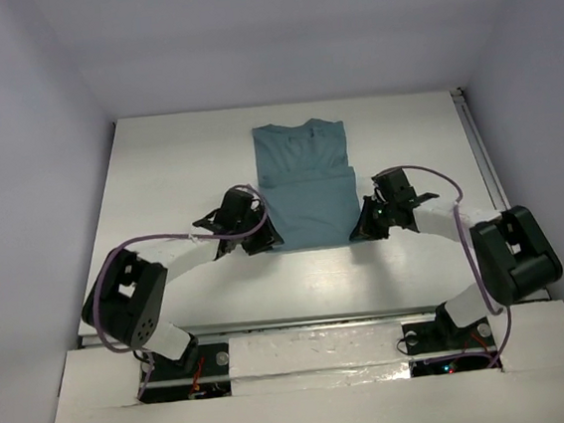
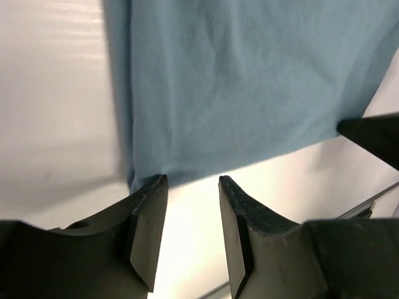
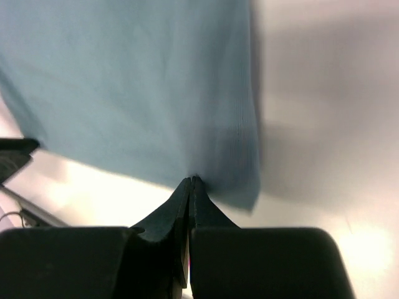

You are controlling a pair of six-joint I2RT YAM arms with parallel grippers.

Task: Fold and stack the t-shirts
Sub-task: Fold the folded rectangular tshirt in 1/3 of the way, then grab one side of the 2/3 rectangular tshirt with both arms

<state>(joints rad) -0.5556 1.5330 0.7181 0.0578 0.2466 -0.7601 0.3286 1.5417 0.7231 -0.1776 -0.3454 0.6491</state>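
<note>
Teal t-shirt [image 1: 306,181] lies flat on the white worktop [image 1: 178,171], centre of the top view, folded to a narrow rectangle. We note the left gripper [image 2: 192,182] at its lower-left corner, jaws parted, nothing between them. Right gripper [image 3: 191,180] sits at the lower-right hem, jaws pressed together; we cannot tell whether cloth is pinched

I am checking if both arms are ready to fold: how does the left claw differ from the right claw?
The left claw is open, fingers apart; the right claw is shut, fingers pressed together. The left claw is at the near left corner of the t-shirt, the right claw by its near right corner. Both reach the shirt's near edge.
</note>
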